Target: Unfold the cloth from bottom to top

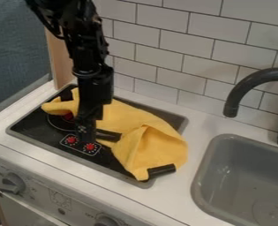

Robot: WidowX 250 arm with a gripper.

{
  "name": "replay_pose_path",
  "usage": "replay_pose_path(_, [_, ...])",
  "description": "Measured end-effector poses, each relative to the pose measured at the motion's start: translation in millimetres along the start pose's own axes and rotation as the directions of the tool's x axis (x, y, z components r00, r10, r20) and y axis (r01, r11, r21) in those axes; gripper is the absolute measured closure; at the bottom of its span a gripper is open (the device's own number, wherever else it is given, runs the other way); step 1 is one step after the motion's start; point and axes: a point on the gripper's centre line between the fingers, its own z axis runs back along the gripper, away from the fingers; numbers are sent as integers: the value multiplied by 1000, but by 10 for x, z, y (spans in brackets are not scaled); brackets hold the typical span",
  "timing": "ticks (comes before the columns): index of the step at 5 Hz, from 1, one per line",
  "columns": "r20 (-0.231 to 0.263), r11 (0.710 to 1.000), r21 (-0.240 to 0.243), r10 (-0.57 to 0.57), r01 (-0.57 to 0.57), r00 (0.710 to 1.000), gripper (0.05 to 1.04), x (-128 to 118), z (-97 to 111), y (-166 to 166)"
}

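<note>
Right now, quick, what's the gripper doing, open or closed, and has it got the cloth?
Gripper: low over the stovetop, at the yellow cloth; open, closed or holding the cloth can't be told.

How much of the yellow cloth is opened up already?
Some, I think. The yellow cloth lies partly spread over the stove. The gripper is down by it, but I can't tell if it holds any. Left: the raised fold on the right and crumpled left end probably need opening.
</note>
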Motion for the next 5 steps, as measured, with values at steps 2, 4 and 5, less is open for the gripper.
replay_pose_path(2, [2, 1000, -27, -11, 11, 1000, 84, 109, -140, 98])
replay_pose_path(4, [-21, 1000, 9, 26, -26, 999, 454, 98, -154, 157])
replay_pose_path(5, [-26, 999, 12, 31, -31, 999, 742, 93, -159, 161])
